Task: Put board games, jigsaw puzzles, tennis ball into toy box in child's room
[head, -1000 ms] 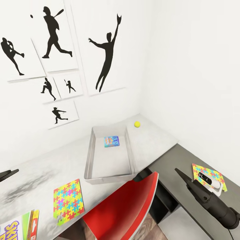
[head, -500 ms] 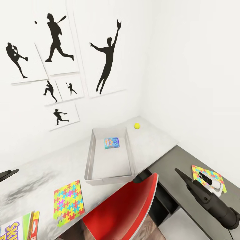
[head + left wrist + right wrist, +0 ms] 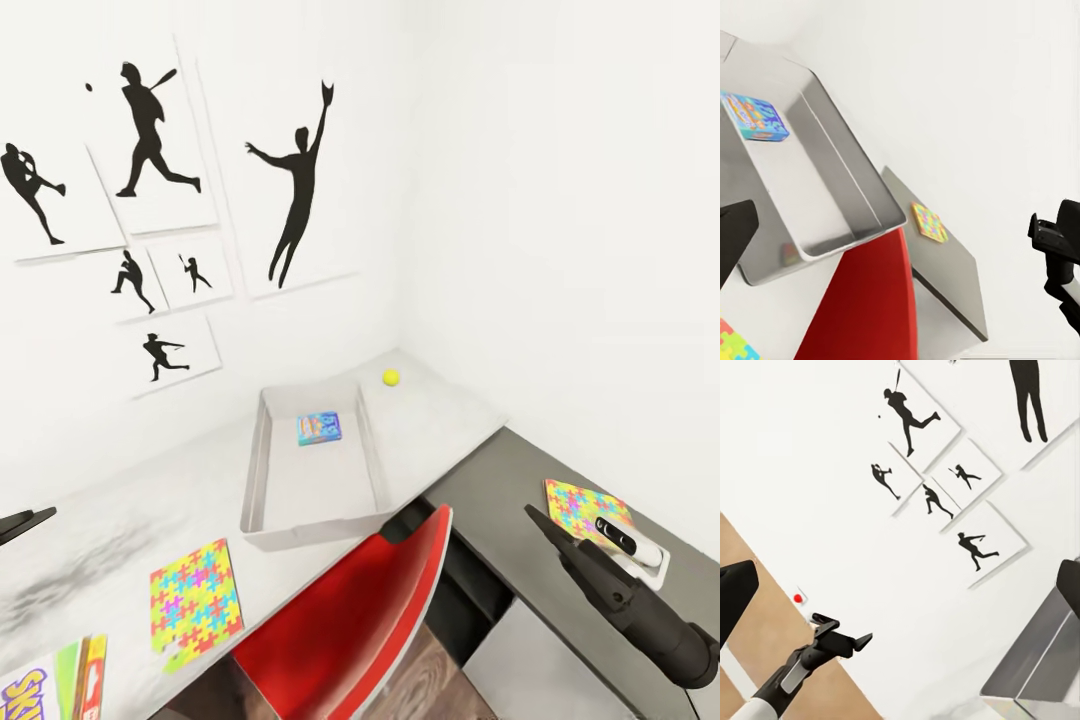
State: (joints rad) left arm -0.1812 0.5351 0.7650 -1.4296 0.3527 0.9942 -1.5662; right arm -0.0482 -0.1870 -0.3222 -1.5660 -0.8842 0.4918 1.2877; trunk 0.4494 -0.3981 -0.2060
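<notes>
**A:** Counting what is already in, we find just one toy inside the toy box [image 3: 258, 470]: the blue board game [image 3: 320, 429], lying flat on its floor toward the wall end.

**B:** So we judge the task barely begun. What do we count outside it?

**A:** One tennis ball [image 3: 390, 377] on the table [image 3: 90, 560], just beyond the box's far corner. There are two jigsaw puzzles. One jigsaw [image 3: 195, 605] lies flat on the pale top near the box's front end. The second jigsaw [image 3: 578, 500] sits on the dark lower surface [image 3: 500, 480] to the right, near our right arm. A second board game [image 3: 55, 685], white and green, is cut off at the table's near edge.

**B:** That makes two board games here. We would look for the third on the bed, going by the task. So five toys are left.

**A:** A red chair [image 3: 360, 620] stands between us and the box.

**B:** And our hands?

**A:** The right gripper [image 3: 900, 589] has its fingers wide apart with nothing between them. Of the left gripper [image 3: 28, 520] we see one finger clearly, so we cannot tell how it stands. Neither touches a toy.
</notes>
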